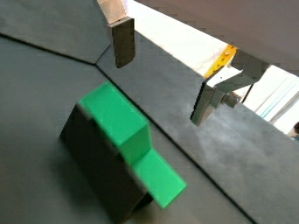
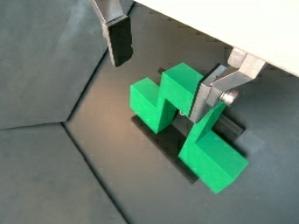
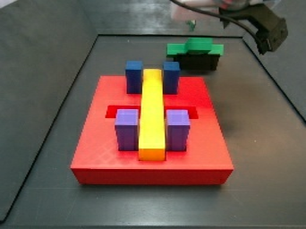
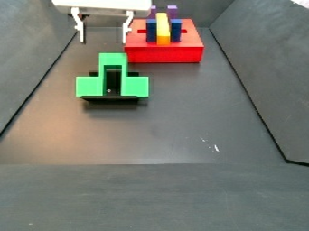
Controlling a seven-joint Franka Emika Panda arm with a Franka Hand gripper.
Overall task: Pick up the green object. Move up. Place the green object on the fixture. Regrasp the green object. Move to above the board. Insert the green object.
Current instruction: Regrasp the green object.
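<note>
The green object (image 4: 112, 83) is a stepped block that rests on the small black fixture (image 4: 116, 100), on the dark floor in front of the board. Both wrist views show it from above, the green object (image 2: 163, 101) under the fingers and the green object (image 1: 126, 136) lying over the fixture (image 1: 100, 175). My gripper (image 4: 105, 27) hangs above it, open, with nothing between its silver fingers (image 2: 119, 39). The gripper (image 1: 166, 74) is apart from the block. The red board (image 3: 149, 156) carries a long yellow bar (image 3: 152, 112).
On the board, blue blocks (image 3: 134, 76) and purple blocks (image 3: 125, 127) flank the yellow bar. Dark side walls (image 4: 36, 72) enclose the floor. My arm (image 3: 260, 25) reaches in from the far right corner in a side view.
</note>
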